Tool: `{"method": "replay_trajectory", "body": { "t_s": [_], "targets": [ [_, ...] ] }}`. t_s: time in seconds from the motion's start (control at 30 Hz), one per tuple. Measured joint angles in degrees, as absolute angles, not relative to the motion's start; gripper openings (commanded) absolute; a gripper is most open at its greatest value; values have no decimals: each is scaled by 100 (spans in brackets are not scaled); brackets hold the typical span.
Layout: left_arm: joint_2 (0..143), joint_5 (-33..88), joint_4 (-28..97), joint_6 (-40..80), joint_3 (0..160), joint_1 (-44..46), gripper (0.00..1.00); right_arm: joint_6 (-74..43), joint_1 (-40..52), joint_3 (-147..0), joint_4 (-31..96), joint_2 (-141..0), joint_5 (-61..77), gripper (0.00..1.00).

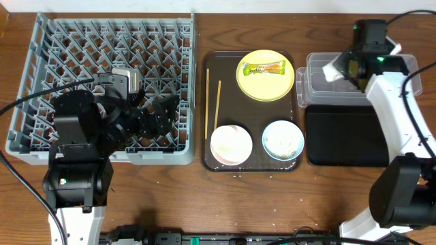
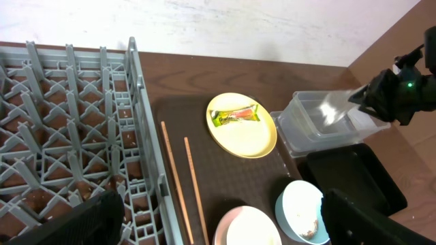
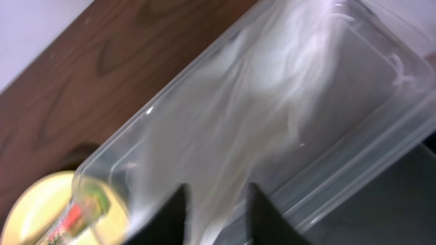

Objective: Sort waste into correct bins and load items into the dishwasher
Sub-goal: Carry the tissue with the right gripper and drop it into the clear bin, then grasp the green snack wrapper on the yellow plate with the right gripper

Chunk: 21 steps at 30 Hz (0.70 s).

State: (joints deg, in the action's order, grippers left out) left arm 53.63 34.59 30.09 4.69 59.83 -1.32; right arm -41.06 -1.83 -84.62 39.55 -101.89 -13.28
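Blurred to a white smear, right wrist view: crumpled paper (image 3: 272,88) against clear tub (image 3: 354,156). Cut off at its lower-left corner: yellow plate (image 3: 27,204), wrapper (image 3: 78,214). Cropped at left wrist view's bottom edge: white bowl (image 2: 248,228), blue bowl (image 2: 279,204).

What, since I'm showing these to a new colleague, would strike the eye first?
The big grey dish rack dominates the left side. In the middle, a bright yellow plate carries a green-yellow wrapper. At the right, white crumpled paper billows over the clear tub, ahead of the right gripper.
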Motion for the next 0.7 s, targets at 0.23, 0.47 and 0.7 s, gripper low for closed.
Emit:
{"method": "replay_trajectory", "body": {
  "t_s": [0.23, 0.47, 0.7],
  "targets": [
    [5363, 3459, 3009, 471, 5983, -132, 93, -4117, -266, -8462, 3883, -10191, -937, 53],
    [5363, 3459, 3009, 471, 5983, -132, 93, -2263, 183, -8466, 2847, -10191, 972, 58],
    [5363, 3459, 3009, 469, 5983, -132, 93, -602, 1522, -8466, 2464, -10287, 825, 56]
  ]
}}
